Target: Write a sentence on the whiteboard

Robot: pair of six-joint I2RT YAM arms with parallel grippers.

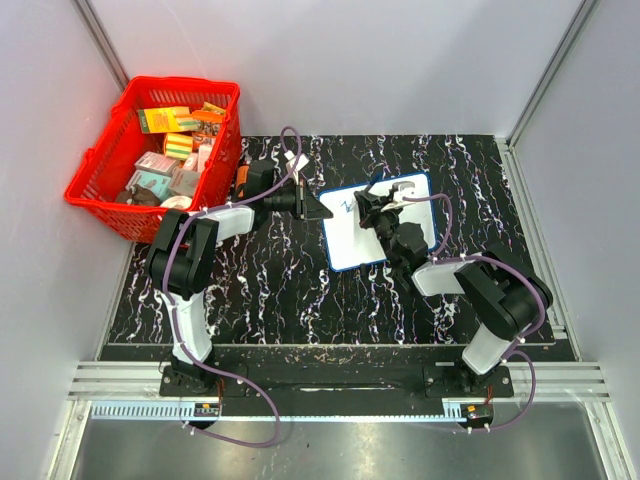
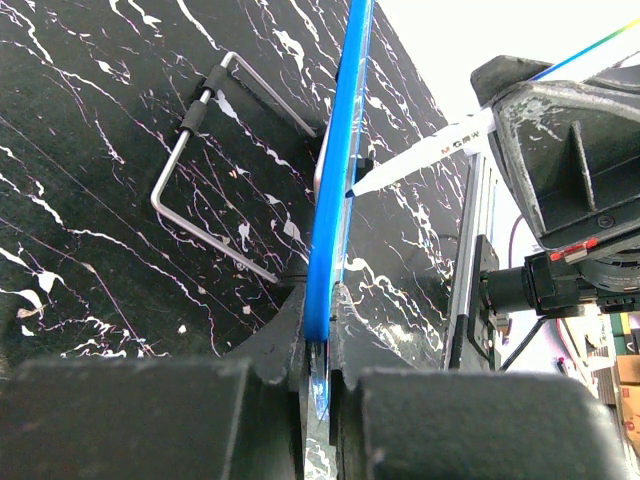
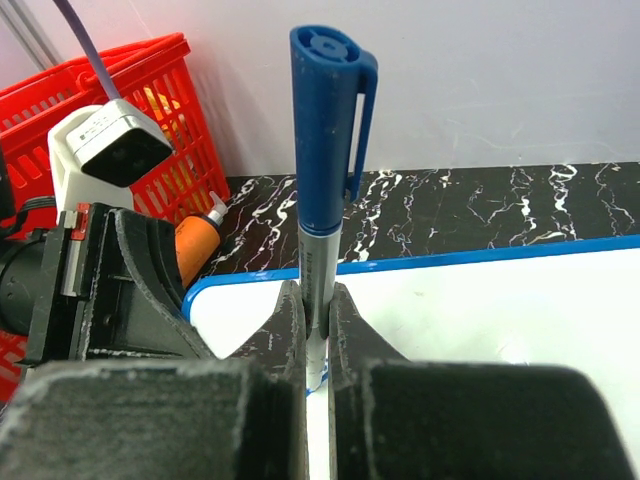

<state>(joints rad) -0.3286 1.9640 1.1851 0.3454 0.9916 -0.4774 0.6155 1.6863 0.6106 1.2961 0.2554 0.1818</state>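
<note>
Left gripper (image 2: 318,335) clamping whiteboard (image 2: 336,200) rim (blue), right gripper (image 3: 318,312) pinching marker (image 3: 325,130)

One whiteboard (image 1: 350,250); one blue-capped marker (image 3: 325,150); one red basket (image 1: 95,175) — several small boxes (image 1: 165,120) inside; two arms (image 1: 185,260).

The blue-rimmed whiteboard (image 1: 352,248) sits skewed on the table (image 1: 270,290), blue writing (image 1: 346,206) near its upper-left corner.

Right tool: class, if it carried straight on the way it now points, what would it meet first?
Probably the back wall: the right tool, shut on the marker, points across the whiteboard's white surface and over the far blue rim. Depth is unclear. The left tool sits off to one side.
</note>
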